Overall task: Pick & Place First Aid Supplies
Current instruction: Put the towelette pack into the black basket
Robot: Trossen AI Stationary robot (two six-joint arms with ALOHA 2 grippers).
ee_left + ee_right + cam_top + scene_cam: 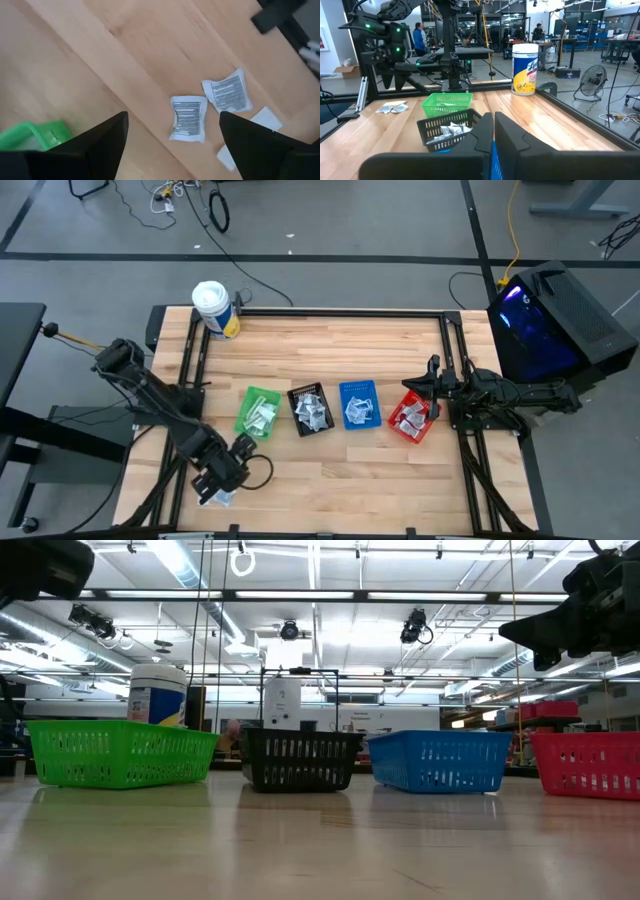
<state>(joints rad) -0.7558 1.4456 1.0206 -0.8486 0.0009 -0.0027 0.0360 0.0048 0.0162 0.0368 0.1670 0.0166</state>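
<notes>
Several small white printed sachets lie flat on the wood near the table's front left corner; in the left wrist view two show plainly [188, 118] [227, 92]. They appear as a small pale cluster [222, 498] in the high view and far off [392, 106] in the right wrist view. My left gripper [172, 145] [224, 480] hangs open above them, pointing steeply down, and touches nothing. More sachets fill the green [258, 412], black [311, 410], blue [358, 404] and red [412, 417] bins. My right gripper [493, 130] [418, 387] waits shut and level at the right edge, by the red bin.
The four bins stand in a row across the table's middle [120, 752] [300, 758] [440, 760] [590, 763]. A white tub with a yellow-blue label [215, 310] stands at the far left corner. Bare wood lies in front of the bins. People show in the room beyond.
</notes>
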